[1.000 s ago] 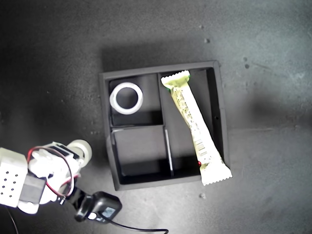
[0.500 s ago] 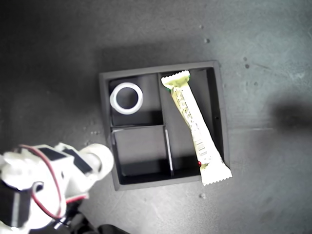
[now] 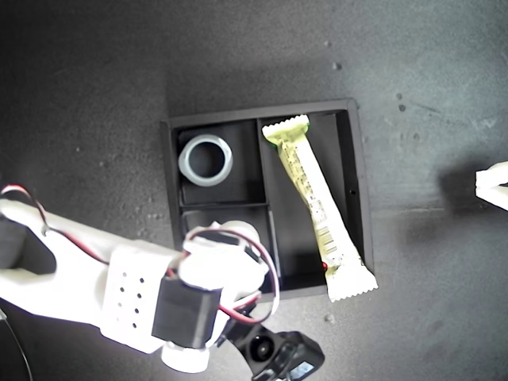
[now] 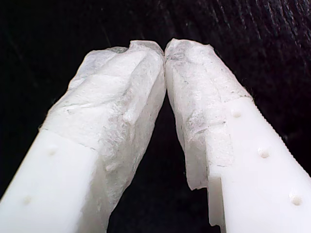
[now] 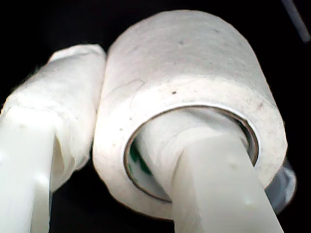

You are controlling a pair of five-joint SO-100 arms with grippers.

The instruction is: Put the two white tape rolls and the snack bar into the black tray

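dark table, black tray, snack bar

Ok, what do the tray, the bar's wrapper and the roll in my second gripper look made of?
The black tray looks like matte moulded plastic: dull, with even, thin walls. The snack bar wrapper seems to be a glossy printed film, crimped at the ends. The tape roll in my second gripper looks like fibrous white cloth or paper tape, with a greenish core inside.

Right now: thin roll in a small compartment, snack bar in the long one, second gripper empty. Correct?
Not quite. My second gripper is not empty: the second wrist view shows it holding the thicker tape roll, one finger through the hole. The thin roll and snack bar are as stated.
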